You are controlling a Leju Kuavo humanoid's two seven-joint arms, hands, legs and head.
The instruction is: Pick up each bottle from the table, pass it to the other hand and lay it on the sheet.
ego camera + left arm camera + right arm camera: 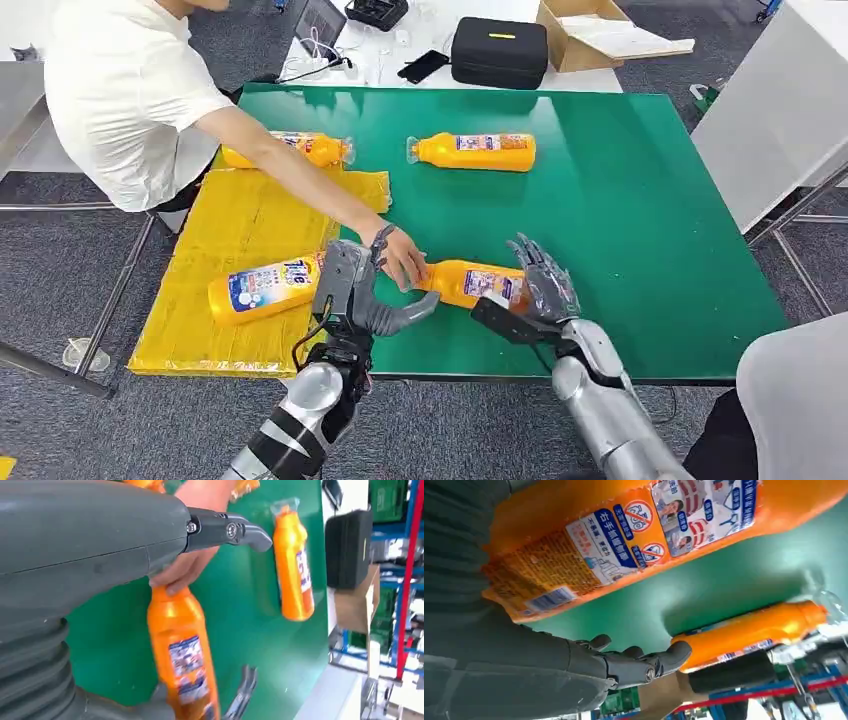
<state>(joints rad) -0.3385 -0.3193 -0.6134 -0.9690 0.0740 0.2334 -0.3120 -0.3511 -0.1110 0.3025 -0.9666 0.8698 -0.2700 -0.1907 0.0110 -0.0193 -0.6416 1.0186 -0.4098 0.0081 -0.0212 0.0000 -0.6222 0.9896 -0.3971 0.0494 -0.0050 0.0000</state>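
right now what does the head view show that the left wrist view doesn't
Head view but not left wrist view: the yellow sheet with two bottles on it, and the right hand at the base of the held bottle. Left wrist view but not head view: blue shelving. Both: the person's hand at that bottle's neck, the left hand, and the far bottle on the green table.

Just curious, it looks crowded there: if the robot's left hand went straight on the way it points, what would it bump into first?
Probably the person's hand gripping the bottle neck, just ahead of the left hand; depth is unclear.
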